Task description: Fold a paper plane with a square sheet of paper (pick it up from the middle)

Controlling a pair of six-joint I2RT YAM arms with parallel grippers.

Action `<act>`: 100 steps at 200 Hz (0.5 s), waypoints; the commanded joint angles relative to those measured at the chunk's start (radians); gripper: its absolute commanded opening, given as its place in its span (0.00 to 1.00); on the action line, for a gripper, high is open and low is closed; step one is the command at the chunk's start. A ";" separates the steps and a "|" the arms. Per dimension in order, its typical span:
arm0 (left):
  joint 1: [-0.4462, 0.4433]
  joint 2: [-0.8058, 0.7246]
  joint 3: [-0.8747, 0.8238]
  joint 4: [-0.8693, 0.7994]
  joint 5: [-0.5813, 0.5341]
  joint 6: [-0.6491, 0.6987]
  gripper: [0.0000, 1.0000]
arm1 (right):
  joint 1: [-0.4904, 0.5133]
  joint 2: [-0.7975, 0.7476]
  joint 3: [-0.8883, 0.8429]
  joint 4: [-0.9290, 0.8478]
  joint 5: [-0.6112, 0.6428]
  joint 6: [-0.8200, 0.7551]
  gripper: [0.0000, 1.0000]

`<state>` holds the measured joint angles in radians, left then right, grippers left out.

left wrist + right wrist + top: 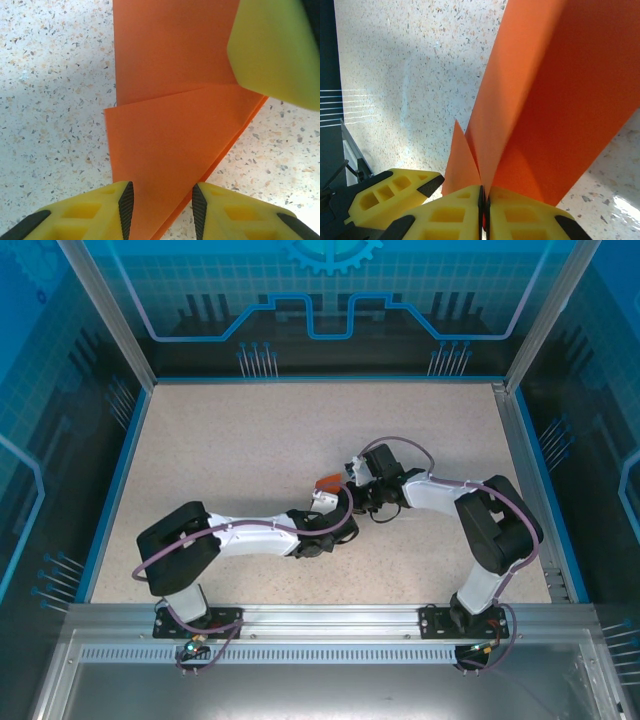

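Speckled counter (250, 440) | folded square sheet of paper (175, 140) mid-counter, long axis running straight ahead of left end effector (162, 200), jaws apart astride it | right end effector (484, 195) pinched onto right edge

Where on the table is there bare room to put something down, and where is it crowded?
The far half of the table, up to the back wall, is bare. It is crowded at the middle, where the left gripper, the right gripper and the orange paper meet.
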<state>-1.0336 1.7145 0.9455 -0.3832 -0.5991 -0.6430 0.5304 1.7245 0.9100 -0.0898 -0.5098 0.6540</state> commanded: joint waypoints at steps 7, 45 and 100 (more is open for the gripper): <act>0.000 0.019 -0.007 -0.006 -0.043 0.032 0.37 | 0.013 -0.007 0.023 -0.029 -0.022 0.006 0.12; 0.003 0.009 -0.022 0.000 -0.059 0.039 0.37 | 0.014 -0.004 0.028 -0.035 -0.019 0.004 0.12; 0.007 -0.092 -0.084 0.099 0.031 0.089 0.42 | 0.017 0.003 0.038 -0.036 -0.016 0.007 0.11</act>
<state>-1.0332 1.6913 0.8928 -0.3386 -0.6048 -0.5987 0.5323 1.7245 0.9184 -0.1020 -0.5095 0.6544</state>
